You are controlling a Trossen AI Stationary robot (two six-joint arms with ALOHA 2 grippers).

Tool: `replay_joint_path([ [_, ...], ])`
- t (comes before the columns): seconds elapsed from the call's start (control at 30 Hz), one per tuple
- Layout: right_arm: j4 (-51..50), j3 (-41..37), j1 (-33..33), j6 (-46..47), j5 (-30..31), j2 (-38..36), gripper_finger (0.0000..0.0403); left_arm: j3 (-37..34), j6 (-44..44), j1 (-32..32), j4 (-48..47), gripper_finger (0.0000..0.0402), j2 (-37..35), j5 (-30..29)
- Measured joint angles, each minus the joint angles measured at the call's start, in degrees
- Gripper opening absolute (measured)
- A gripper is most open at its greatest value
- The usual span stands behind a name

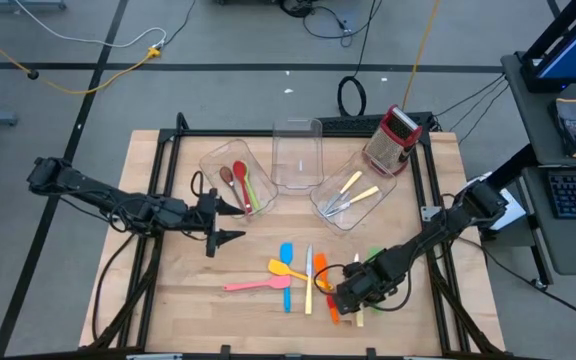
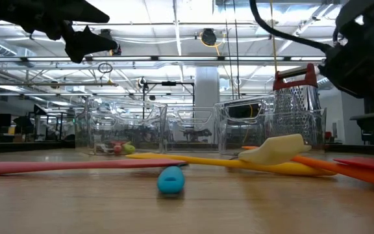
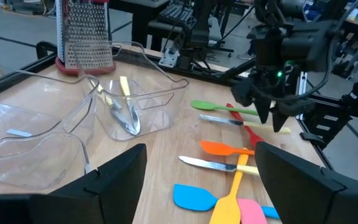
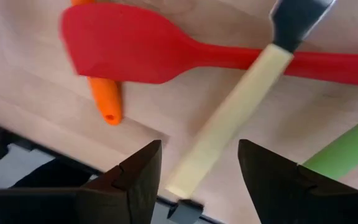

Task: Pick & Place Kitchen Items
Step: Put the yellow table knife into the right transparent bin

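High view shows us the utensils split between bins and bare bench: three spoons lie in the left clear bin, cream-handled cutlery in the right bin, and a loose cluster of spatulas lies on the wood near the front edge. We see the right pincer low over that cluster's right end, fingers spread either side of a cream knife handle that crosses a red spatula without gripping it. We see the left pincer raised over the bench, left of centre, spread and holding nothing.
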Motion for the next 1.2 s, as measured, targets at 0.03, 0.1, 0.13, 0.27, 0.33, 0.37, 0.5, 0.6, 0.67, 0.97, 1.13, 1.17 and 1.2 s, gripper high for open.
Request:
replay_joint_path([
  [0.03,-0.1,0.0,0.0,0.0,0.1,0.2,0.0206,0.0,0.0,0.0,0.1,0.0306,0.0,0.0],
  [0.1,0.0,0.0,-0.1,0.0,0.1,0.2,0.0206,0.0,0.2,0.1,0.1,0.0306,0.0,0.0],
  [0.13,0.1,0.0,-0.1,0.0,0.2,0.2,0.0206,0.0,0.4,0.1,0.1,0.0306,0.0,0.0],
  [0.27,-0.4,0.0,-0.1,0.1,0.2,0.2,0.0206,0.0,0.4,0.3,0.2,0.0306,0.0,0.0],
  [0.33,-1.2,0.0,-0.1,0.5,0.2,0.2,0.0206,0.0,0.2,0.5,0.2,0.0306,0.0,0.0],
  [0.37,-1.5,0.0,-0.1,0.8,0.2,0.2,0.0206,0.0,0.1,0.5,0.2,0.0306,0.0,0.0],
  [0.5,-0.1,-0.7,-0.1,1.1,0.2,0.2,0.0206,0.0,0.0,0.5,0.2,0.0306,0.0,0.0],
  [0.6,3.2,-2.1,-0.1,2.4,0.1,0.2,0.0206,0.0,0.0,0.5,0.2,0.0306,0.0,0.0],
  [0.67,4.4,-2.9,-0.1,3.0,0.1,0.2,0.0206,0.0,0.0,0.5,0.2,0.0306,0.0,0.0],
  [0.97,7.1,-5.7,-0.1,5.1,0.3,0.2,0.0205,0.0,0.1,0.5,0.2,0.0306,0.0,0.0],
  [1.13,7.1,-5.8,-0.1,5.7,0.4,0.2,0.0200,0.0,0.1,0.5,0.2,0.0306,0.0,0.0],
  [1.17,7.0,-5.8,-0.1,6.0,0.4,0.2,0.0195,0.0,0.1,0.5,0.2,0.0306,0.0,0.0],
  [1.2,7.0,-5.8,-0.1,6.2,0.4,0.2,0.0188,0.0,0.1,0.5,0.2,0.0306,0.0,0.0],
])
